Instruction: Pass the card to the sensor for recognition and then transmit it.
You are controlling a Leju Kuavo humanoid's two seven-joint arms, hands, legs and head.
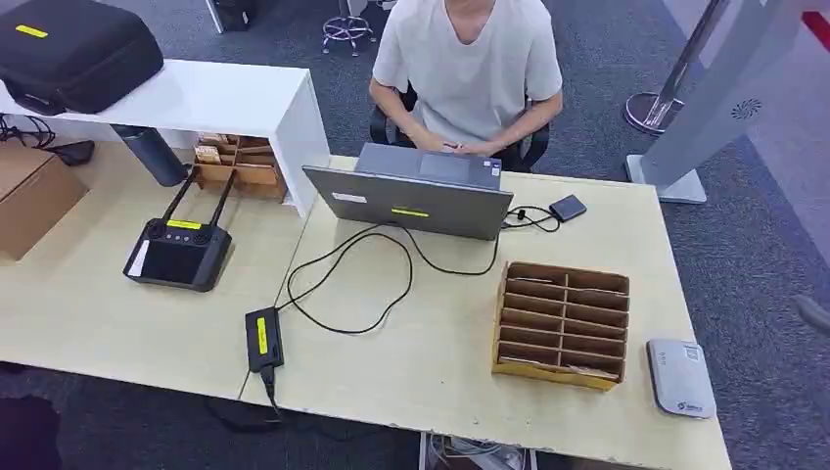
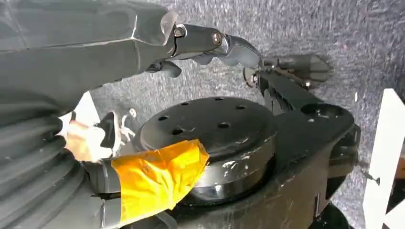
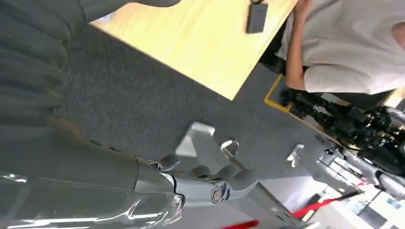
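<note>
- Wooden card organizer [image 1: 560, 325] sitting on the right part of the surface [image 1: 411, 362], long axis running toward the laptop [image 1: 416, 201]; cards inside lying crosswise in their slots.
- Grey sensor [image 1: 680, 377] flat just right of it, near the surface's front corner.
- Left hand [image 2: 210, 45] hanging over carpet, fingers extended, grasping nothing.
- Right hand [image 3: 210, 183] likewise empty, fingers loosely bent.
</note>
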